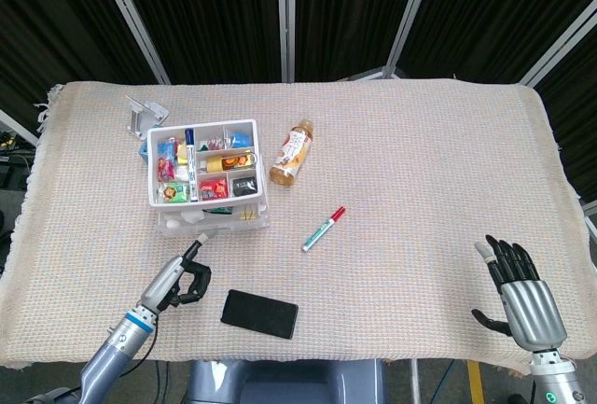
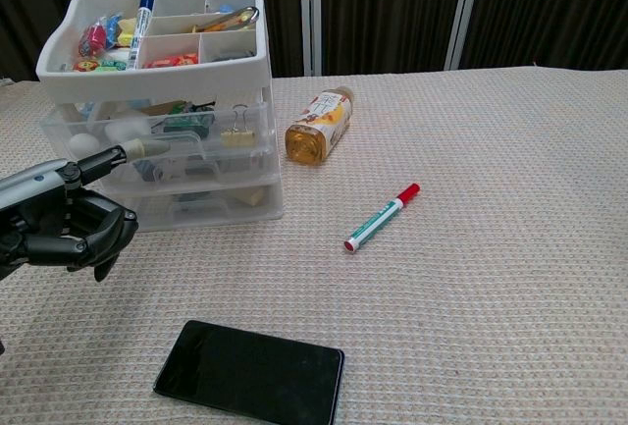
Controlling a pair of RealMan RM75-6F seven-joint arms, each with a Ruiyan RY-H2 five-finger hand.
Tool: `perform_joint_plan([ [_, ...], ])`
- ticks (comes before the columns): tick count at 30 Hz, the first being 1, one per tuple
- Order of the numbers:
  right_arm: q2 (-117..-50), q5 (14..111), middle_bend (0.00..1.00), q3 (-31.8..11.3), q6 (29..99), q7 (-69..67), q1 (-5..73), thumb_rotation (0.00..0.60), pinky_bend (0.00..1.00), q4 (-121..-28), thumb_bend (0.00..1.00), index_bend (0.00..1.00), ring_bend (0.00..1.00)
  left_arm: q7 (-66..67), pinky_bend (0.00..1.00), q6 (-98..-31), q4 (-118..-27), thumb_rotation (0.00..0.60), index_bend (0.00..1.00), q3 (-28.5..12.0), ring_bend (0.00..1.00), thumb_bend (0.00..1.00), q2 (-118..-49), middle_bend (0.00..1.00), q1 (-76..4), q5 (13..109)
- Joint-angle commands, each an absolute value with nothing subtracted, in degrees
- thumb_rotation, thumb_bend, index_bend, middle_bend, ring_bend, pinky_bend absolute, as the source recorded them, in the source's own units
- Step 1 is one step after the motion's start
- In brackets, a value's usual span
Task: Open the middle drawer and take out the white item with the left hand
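Woven surface (image 1: 420,161), dark curtains behind. Middle drawer (image 2: 157,145) of the plastic organizer (image 1: 210,180) is pulled partway out, white item (image 2: 83,143) inside at its left. Left hand (image 2: 59,224), fingers curled, one extended fingertip (image 2: 137,150) touching the drawer front. Right hand (image 1: 518,287) spread, empty, well apart.

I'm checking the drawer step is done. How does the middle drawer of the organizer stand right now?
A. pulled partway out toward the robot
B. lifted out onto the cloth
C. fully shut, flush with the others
A: the middle drawer juts forward of the others, the left hand at its front.
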State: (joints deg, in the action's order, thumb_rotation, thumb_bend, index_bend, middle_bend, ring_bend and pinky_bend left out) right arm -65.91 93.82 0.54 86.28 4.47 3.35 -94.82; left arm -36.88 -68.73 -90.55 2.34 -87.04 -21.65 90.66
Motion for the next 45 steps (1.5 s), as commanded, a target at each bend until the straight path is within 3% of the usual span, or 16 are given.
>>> perform_joint_plan([
  [1,-66.0,93.8,0.0,0.5,86.3,4.6,3.3,0.6,0.0,-94.8,0.02,0.0,0.0,-37.0,0.64,-70.4,-90.1,0.6,0.0,3.2,0.8,0.75,-86.3,0.77,-20.7,91.7],
  [6,-66.1,94.0,0.0,0.6,86.3,4.8,3.3,0.6,0.0,-94.8,0.02,0.0,0.0,-34.4,0.64,-73.8,-89.8,0.6,0.01,4.7,0.8,0.75,-84.9,0.77,-18.8,93.5],
  [12,-66.4,93.7,0.0,0.8,85.8,5.6,3.3,0.6,0.0,-94.8,0.02,0.0,0.0,-16.6,0.64,-80.0,-90.8,0.6,0.03,4.0,0.8,0.75,-84.6,0.77,-15.0,93.3],
  [23,-67.1,93.7,0.0,0.9,85.5,7.1,3.3,0.6,0.0,-94.6,0.02,0.0,0.0,0.2,0.64,-85.6,-101.2,0.6,0.05,3.3,0.8,0.74,-78.8,0.77,-12.0,95.1],
  [33,-67.4,93.7,0.0,1.2,85.0,7.8,3.4,0.6,0.0,-94.4,0.02,0.0,0.0,12.6,0.65,-81.0,-111.0,0.6,0.16,-0.3,0.83,0.74,-73.9,0.81,-12.6,84.8],
  [38,-67.8,93.5,0.0,1.3,84.4,8.5,3.5,0.6,0.0,-94.3,0.02,0.0,0.0,15.8,0.65,-76.1,-113.8,0.6,0.17,-2.0,0.83,0.74,-72.5,0.81,-14.8,78.8],
  [45,-67.8,93.5,0.0,1.3,84.4,8.5,3.5,0.6,0.0,-94.3,0.02,0.0,0.0,18.2,0.66,-74.2,-115.1,0.6,0.17,-3.6,0.83,0.74,-72.4,0.81,-16.2,74.8],
])
